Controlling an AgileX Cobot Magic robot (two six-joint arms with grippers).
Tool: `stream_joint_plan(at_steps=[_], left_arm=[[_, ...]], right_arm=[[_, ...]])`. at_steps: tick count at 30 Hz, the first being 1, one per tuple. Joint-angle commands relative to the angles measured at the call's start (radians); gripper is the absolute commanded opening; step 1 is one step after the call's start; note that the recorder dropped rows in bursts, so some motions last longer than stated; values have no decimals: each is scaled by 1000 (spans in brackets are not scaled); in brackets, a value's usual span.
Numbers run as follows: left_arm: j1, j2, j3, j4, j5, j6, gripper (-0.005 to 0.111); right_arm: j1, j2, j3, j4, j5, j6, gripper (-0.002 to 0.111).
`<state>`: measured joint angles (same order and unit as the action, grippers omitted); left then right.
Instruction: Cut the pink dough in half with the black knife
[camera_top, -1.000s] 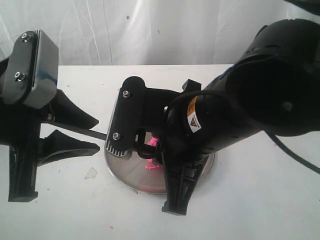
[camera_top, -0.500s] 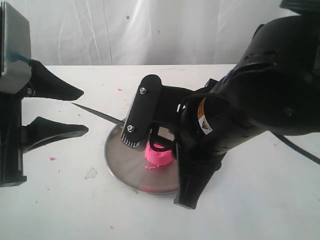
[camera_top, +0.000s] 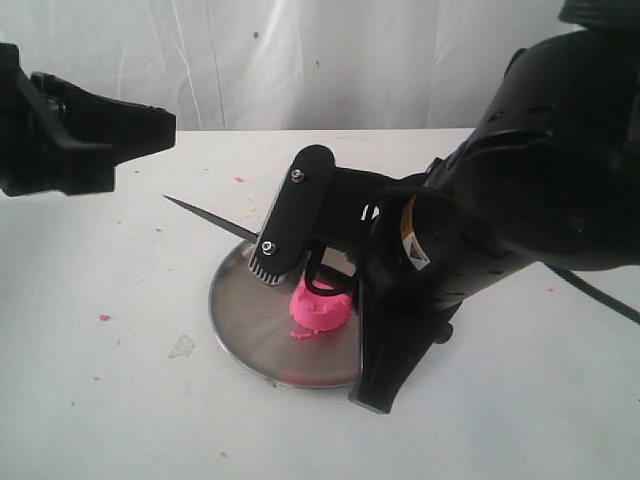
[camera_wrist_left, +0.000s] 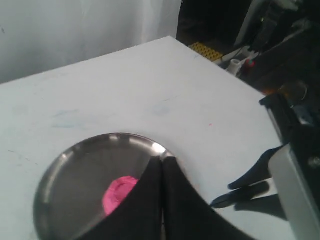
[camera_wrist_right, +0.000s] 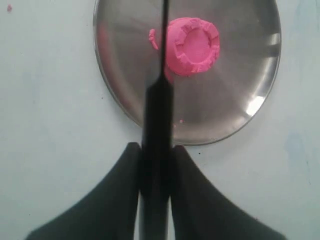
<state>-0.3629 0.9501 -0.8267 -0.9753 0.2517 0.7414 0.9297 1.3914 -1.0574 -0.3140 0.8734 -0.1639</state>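
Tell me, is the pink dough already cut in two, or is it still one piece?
One piece. The right wrist view shows the pink dough as a whole round puck on the steel plate, with the black knife beside it.

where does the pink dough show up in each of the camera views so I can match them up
Exterior view: the pink dough sits on the steel plate, just below the right gripper.
Left wrist view: low in the picture, partly hidden by the shut left gripper.
Right wrist view: near the top, just beside the black knife.
Shared landmark: the round steel plate under the dough.
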Motion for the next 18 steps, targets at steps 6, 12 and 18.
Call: stream_joint_plan(at_steps=[6,12,18], left_arm=[[-1,45,65,-231,61,-20,0],[-1,108,66,-251,53,43,0],[-1,196,66,-249,16,104,0]], right_arm=[[-6,-3,-4,-1,-68,23,0],[-6,-3,-4,-1,-70,23,0],[-6,-5,-5,-1,-69,34,0]])
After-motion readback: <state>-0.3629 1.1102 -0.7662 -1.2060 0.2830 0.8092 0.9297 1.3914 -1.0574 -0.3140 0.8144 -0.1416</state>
